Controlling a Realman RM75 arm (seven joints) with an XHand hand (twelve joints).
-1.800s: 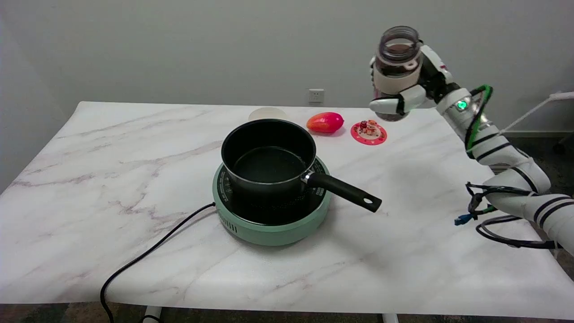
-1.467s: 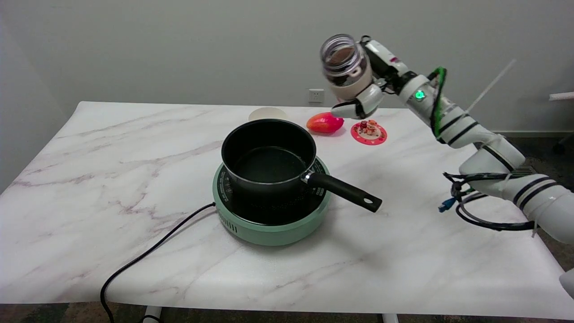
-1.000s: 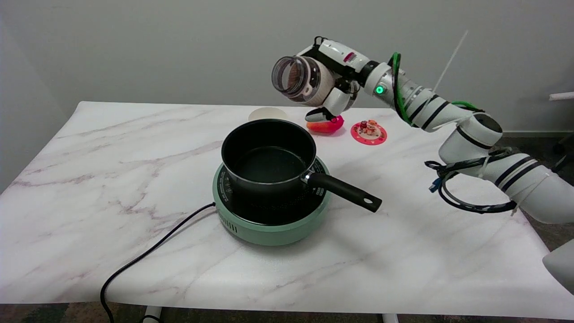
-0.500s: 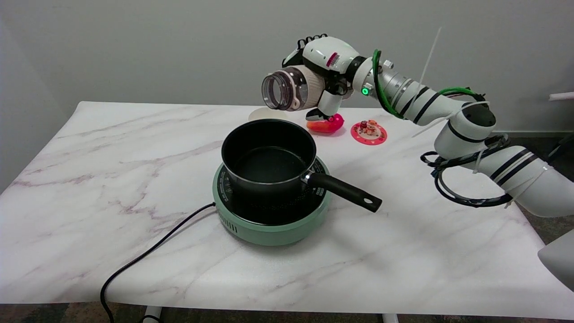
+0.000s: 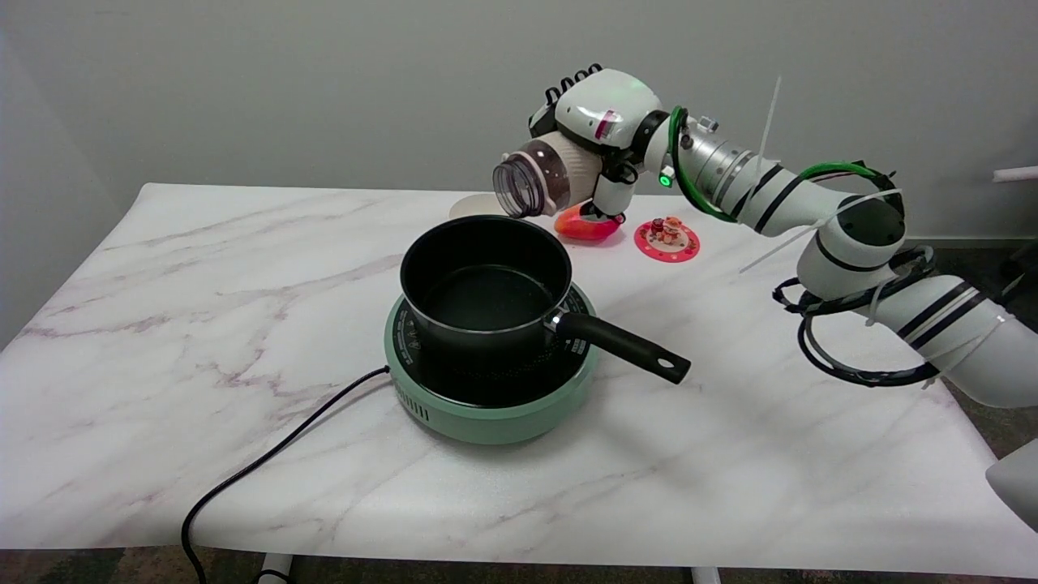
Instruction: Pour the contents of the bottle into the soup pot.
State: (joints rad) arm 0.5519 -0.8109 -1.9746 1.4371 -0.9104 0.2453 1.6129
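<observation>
Head view: the right hand (image 5: 598,122) grips the bottle (image 5: 542,173), fingers wrapped around its body. The bottle is tipped, mouth down-left, in the air above the far rim of the pot (image 5: 485,284). The pot sits on the green hotplate (image 5: 491,410).

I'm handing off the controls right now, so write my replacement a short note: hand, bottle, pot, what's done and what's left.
Right hand grips the bottle in the air, tipped on its side, open mouth angled down just above the far rim of the soup pot.
The pot sits on the green cooker, handle toward the right.
Done: bottle picked up, carried over, tilted.
Left: nothing is visibly pouring yet; tip further over the pot, empty it, then set the bottle down.
</observation>
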